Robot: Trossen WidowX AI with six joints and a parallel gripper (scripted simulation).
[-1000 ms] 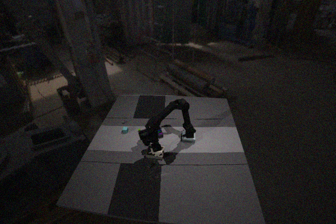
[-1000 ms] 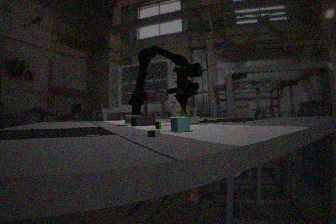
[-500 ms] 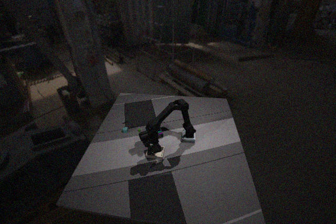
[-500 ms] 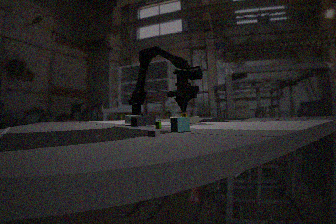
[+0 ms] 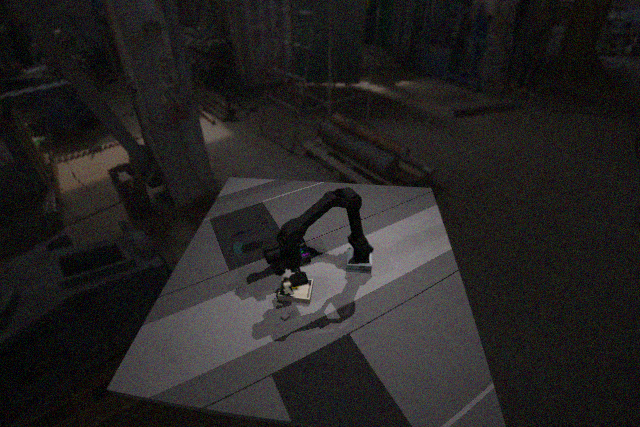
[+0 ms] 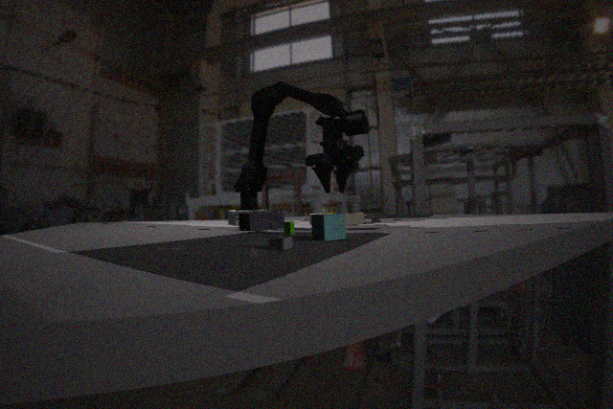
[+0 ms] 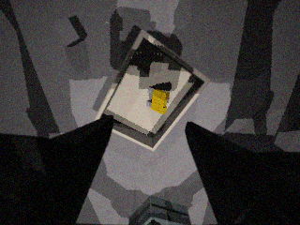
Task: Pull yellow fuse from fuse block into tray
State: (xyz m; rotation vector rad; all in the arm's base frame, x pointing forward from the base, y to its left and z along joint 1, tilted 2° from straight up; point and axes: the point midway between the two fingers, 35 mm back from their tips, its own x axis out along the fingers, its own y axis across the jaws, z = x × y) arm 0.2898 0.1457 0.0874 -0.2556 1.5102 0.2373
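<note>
My gripper (image 6: 334,192) (image 7: 150,123) is open, its two fingers well apart with nothing between them. It points down above the tray. The tray (image 7: 124,100) (image 5: 297,300) is shallow and pale, and appears turned at an angle in the wrist view. The yellow fuse (image 7: 159,101) shows within the tray's outline, nearer its right side. Whether it lies flat is hard to tell. The fuse block (image 5: 305,254), dark with magenta and blue spots, is partly hidden beside the arm. Its other fuses cannot be made out.
A teal block (image 6: 329,226), a green block (image 6: 288,228) and a small grey block (image 6: 282,242) stand on the table. A small dark object (image 7: 75,52) is beside the tray in the wrist view. Strong shadows cross the tray and table.
</note>
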